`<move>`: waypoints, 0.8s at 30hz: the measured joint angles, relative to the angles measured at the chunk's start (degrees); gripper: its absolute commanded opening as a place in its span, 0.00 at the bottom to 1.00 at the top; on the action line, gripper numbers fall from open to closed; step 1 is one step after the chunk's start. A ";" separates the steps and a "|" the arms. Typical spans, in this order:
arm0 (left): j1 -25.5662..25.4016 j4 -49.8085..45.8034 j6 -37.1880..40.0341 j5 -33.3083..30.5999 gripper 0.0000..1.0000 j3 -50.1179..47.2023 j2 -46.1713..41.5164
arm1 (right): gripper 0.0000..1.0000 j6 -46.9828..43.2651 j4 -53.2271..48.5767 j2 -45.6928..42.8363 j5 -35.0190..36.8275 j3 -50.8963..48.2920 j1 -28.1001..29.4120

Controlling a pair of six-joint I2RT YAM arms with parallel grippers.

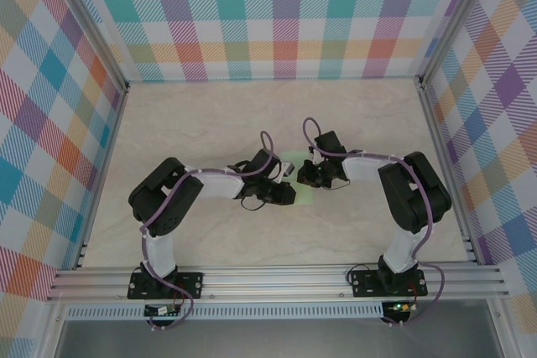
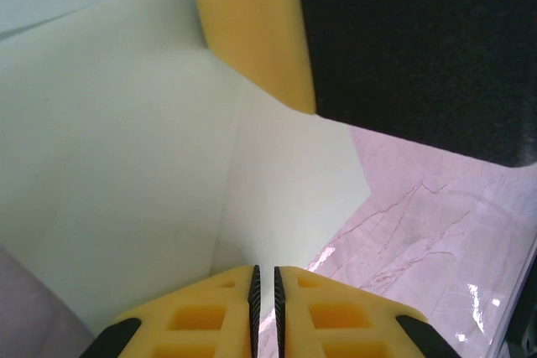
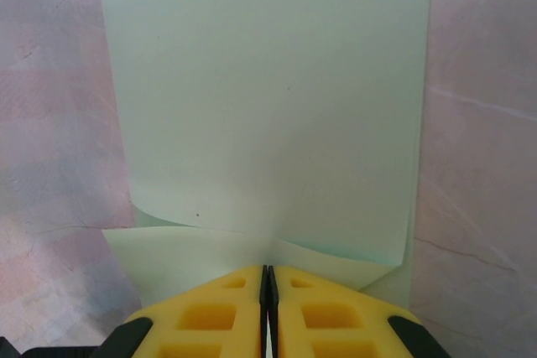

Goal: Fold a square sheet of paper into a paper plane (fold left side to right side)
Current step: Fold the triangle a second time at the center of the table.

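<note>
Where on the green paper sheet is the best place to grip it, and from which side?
Probably best: grip the square sheet of paper at its raised edge, coming in low from that side, where the right gripper is. There the top layer curls up off the layer beneath. Farther in it lies flat on the table, giving fingers nothing to close on.

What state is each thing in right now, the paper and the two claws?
paper: folded over on itself, top layer curling up off the lower one, not pressed flat.
right gripper: all but shut, tips at the paper's near edge.
left gripper: all but shut, tips at the paper; whether it is pinching the paper cannot be told.
</note>
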 measured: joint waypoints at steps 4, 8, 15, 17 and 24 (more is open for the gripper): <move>0.13 1.79 -0.02 0.00 0.15 -1.27 -0.44 | 0.12 -0.17 -0.83 0.11 0.33 0.37 0.04; 0.33 3.69 -0.09 -0.37 0.15 -3.45 -1.62 | 0.12 -0.20 -1.77 0.42 0.37 1.01 0.04; 1.36 6.97 -1.53 -0.37 0.12 -7.89 -3.96 | 0.12 -0.20 -2.62 0.85 0.31 1.66 0.04; 1.62 8.15 -1.88 -0.17 0.12 -8.90 -4.26 | 0.12 -0.20 -2.62 0.85 0.31 1.66 0.04; 2.23 10.19 -2.58 0.46 0.09 -10.88 -5.03 | 0.12 -0.24 -2.62 0.85 0.26 1.66 0.04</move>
